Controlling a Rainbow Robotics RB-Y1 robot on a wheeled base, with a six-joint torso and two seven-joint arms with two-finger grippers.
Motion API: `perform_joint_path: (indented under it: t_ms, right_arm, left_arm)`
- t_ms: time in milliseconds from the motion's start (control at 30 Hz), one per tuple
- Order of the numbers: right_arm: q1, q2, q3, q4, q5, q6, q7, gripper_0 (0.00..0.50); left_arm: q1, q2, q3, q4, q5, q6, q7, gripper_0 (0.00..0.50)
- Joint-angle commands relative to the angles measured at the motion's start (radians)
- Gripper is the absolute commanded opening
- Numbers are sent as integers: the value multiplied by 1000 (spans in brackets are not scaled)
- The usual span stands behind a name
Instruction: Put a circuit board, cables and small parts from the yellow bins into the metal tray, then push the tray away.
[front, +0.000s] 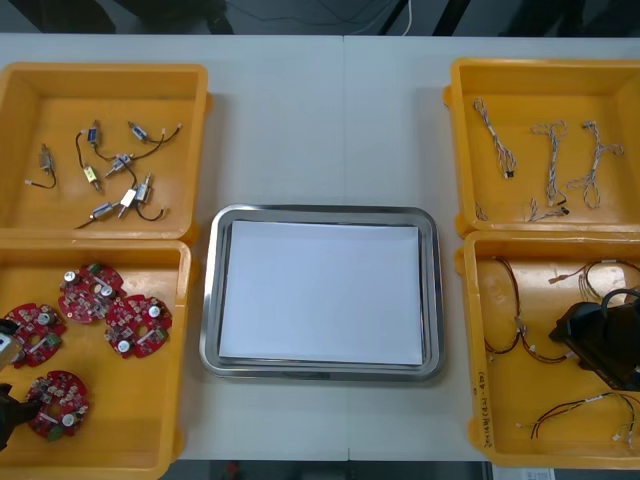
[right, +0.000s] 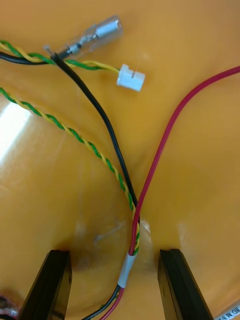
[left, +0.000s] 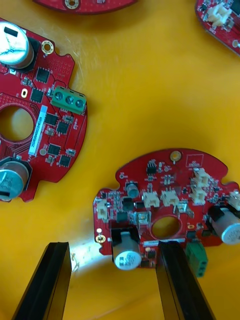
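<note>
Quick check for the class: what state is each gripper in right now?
Left gripper: open, poised over the edge of a circuit board.
Right gripper: open, with a cable bundle lying between its fingers.

Bare table (front: 330, 120) beyond the metal tray (front: 322, 213) (yellow bins (front: 198, 150) flank it).

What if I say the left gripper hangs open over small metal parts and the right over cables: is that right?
Not quite. The left wrist view shows the left gripper open over a round red circuit board instead. The right gripper does hang open over red and black cables.
</note>
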Motion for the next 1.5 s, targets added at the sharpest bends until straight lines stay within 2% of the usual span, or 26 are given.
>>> perform_joint_path:
  t_ms: [33, 233, 267, 333, 367, 900, 1100, 1500]
  right_arm:
    - [35, 13, 29, -9, 19, -35, -48, 500]
    - [42, 14, 32, -9, 22, -47, -50, 498]
    - [42, 14, 32, -9, 22, -47, -50, 410]
    - [42, 14, 32, -9, 19, -47, -51, 74]
    - [42, 14, 32, -9, 19, -47, -53, 6]
    - [41, 13, -2, -30, 14, -49, -43, 0]
    - [33, 11, -51, -108, 11, 19, -20, 0]
    - [-18, -4, -212, -354, -22, 295, 23, 0]
  left_arm:
    - [-45, 47, -40, 13, -11, -13, -88, 500]
    - [-63, 53, -66, 27, -14, -21, -86, 500]
    - [-65, 54, -71, 28, -14, -24, -86, 500]
    - [-69, 59, -89, 36, -15, -44, -86, 500]
    - [-69, 59, -92, 39, -15, -50, -86, 500]
    - [-75, 61, -109, 51, -26, -57, -86, 500]
    - [-82, 59, -110, 53, -22, -57, -85, 500]
    - [-115, 54, -159, 76, -31, -82, -86, 500]
